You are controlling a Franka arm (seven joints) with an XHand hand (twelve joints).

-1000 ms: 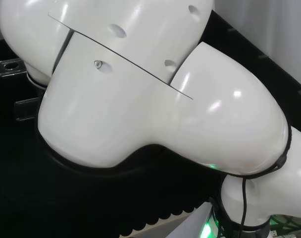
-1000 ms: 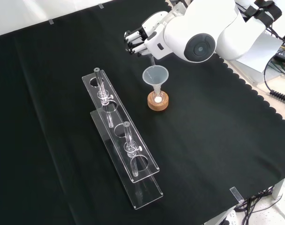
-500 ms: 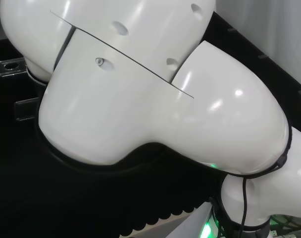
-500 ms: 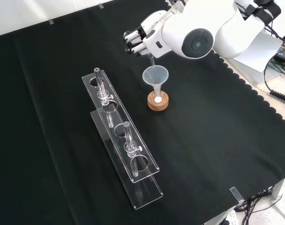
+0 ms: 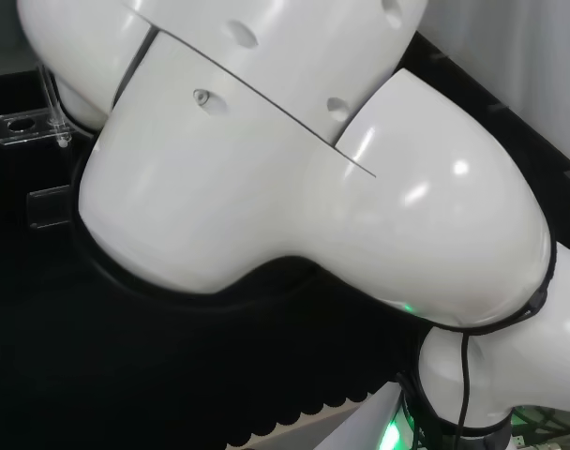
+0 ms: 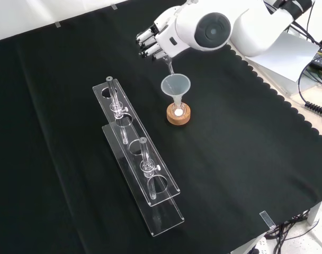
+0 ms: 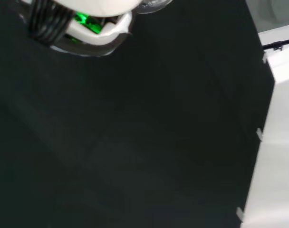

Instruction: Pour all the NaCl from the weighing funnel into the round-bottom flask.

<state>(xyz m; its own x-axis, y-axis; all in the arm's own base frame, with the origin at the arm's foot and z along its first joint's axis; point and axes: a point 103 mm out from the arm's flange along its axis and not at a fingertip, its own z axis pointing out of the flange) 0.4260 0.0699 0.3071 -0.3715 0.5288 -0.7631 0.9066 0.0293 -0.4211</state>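
Note:
In the front view my hand (image 6: 152,40) hangs above the cloth with its fingers curled round a thin clear weighing funnel (image 6: 168,64). The funnel's stem slants down toward the rim of a clear glass funnel (image 6: 175,84). That glass funnel stands in the neck of a small round-bottom flask (image 6: 178,109) on a cork ring (image 6: 179,118). White powder shows in the bottom of the flask. I cannot tell whether any powder is left in the weighing funnel.
One clear two-tier acrylic rack (image 6: 137,159) with upright glass tubes stands left of and nearer than the flask in the front view. The arm's white link (image 6: 214,29) sits just right of the hand. A rack corner (image 5: 22,125) shows at the head view's left.
The hand and the arm's link have turned and shifted slightly left in the front view, along with the weighing funnel. Its stem still points at the glass funnel. Flask and rack stayed put.

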